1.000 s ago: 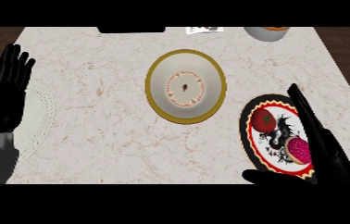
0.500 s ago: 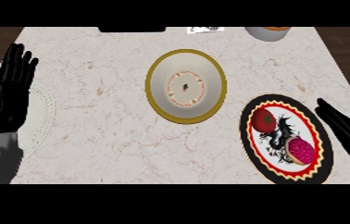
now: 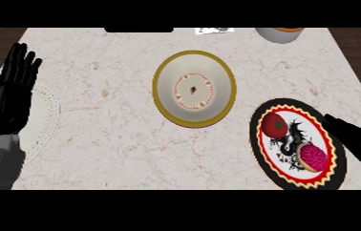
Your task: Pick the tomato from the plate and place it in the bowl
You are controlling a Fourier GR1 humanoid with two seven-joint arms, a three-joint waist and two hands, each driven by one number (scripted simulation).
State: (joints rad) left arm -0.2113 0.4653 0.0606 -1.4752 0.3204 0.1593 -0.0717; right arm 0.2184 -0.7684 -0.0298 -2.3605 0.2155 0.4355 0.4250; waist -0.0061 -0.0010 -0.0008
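A red tomato lies on the upper left of a black-rimmed patterned plate at the counter's right. Beside it on the plate sits a pink-topped doughnut. The cream bowl with a gold rim stands in the middle of the counter, with nothing in it. Only straight fingers of my right hand show, at the plate's right edge, apart from the tomato. My left hand rests open at the far left, fingers up.
A pale round mat lies at the left edge under my left hand. A grey cup with orange content stands at the back right, and a small card lies by the far edge.
My right hand has drawn back to the right, off the plate, uncovering the plate's right side and the rest of the doughnut. The left hand has scarcely moved.
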